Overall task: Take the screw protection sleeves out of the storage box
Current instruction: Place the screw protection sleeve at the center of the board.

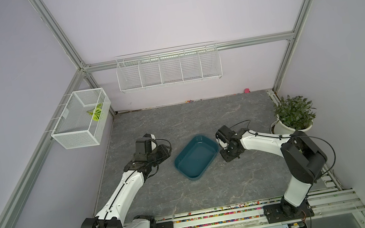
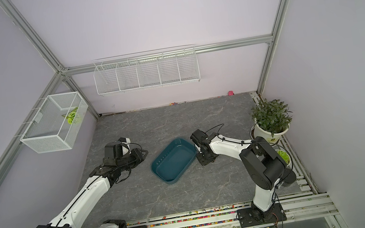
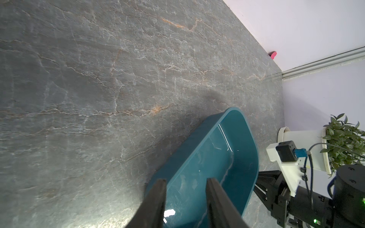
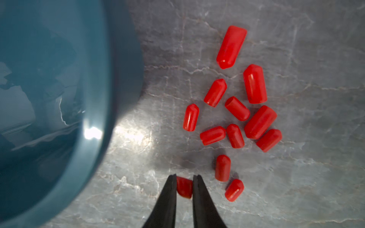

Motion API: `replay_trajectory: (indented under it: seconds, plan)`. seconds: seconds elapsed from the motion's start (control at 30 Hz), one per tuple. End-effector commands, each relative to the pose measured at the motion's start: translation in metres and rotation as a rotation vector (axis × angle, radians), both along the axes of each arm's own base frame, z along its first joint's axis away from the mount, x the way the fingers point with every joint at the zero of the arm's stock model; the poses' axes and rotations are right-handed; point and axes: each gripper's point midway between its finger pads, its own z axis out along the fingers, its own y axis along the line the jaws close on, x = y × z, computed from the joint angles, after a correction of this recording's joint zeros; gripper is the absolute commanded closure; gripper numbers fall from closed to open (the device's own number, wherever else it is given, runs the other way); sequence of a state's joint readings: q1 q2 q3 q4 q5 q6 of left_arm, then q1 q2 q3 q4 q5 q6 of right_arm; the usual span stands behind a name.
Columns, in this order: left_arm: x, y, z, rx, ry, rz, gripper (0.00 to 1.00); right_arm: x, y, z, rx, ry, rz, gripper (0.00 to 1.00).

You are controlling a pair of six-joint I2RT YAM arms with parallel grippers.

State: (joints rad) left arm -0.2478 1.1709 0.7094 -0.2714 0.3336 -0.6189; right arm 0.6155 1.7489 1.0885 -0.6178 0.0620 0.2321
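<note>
The storage box, a teal tub, sits mid-table at an angle, and I see no screw protection sleeves inside it. In the right wrist view, several red screw protection sleeves lie loose on the marble beside the storage box. My right gripper is shut on one more sleeve, low over the table. In both top views the right gripper points down just right of the box and hides the sleeves. My left gripper hovers open at the box's left end, nothing between its fingers.
A potted plant stands at the right edge. White wire baskets hang on the back wall and the left wall. A small pink object lies at the back wall. Coloured beads line the front rail.
</note>
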Motion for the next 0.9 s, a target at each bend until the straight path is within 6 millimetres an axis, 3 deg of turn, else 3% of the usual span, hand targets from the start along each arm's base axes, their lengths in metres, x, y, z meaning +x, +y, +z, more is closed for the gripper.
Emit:
replay_trajectory:
  seconds: [0.0, 0.6, 0.87]
  plan:
    - [-0.0048, 0.0044, -0.0024, 0.023, 0.000, -0.005, 0.60, -0.0014, -0.0001, -0.0030, 0.009, 0.012, -0.014, 0.80]
    - [-0.0050, 0.0044, 0.0016, 0.028, -0.005, -0.010, 0.60, 0.0027, -0.0021, -0.0118, -0.017, 0.017, -0.015, 0.77]
    - [-0.0037, 0.0040, 0.0055, 0.025, -0.011, -0.009, 0.60, 0.0044, -0.0035, -0.0058, -0.015, 0.003, -0.017, 0.68]
